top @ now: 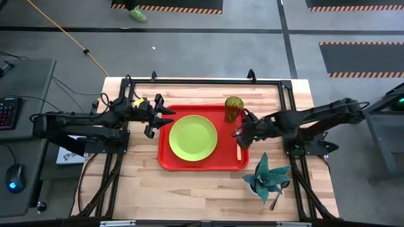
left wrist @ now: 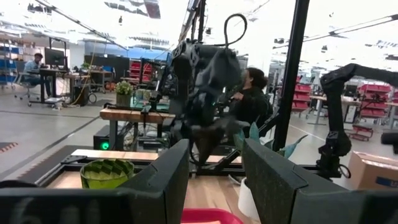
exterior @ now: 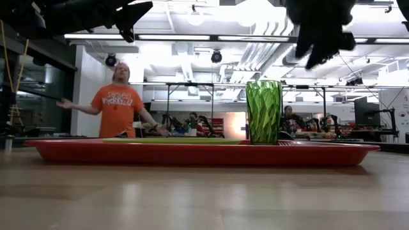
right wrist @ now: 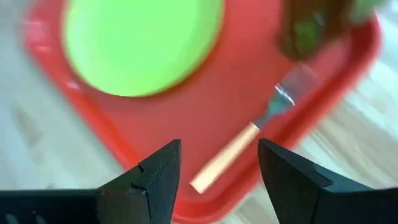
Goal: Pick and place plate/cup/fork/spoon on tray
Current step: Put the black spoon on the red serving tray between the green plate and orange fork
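On the red tray (top: 165, 157) the lime plate (top: 192, 137) sits in the middle, the green cup (top: 233, 108) stands upright at the far right corner, and the fork (right wrist: 245, 146) lies along the right edge, orange handle toward the near side, tines pointing up toward the cup. The right gripper (top: 240, 135) hangs just above that fork, jaws spread and holding nothing, the handle lying in line between them. So the piece left looks to be the spoon (top: 275, 200). I think that is it, a dark sliver on the worktop just beside the teal plant (top: 267, 173), though it's hard to be sure. That lies on the near side of the right arm, plainly the closer one. The left gripper (top: 165, 117) waits over the tray's left edge, jaws open.
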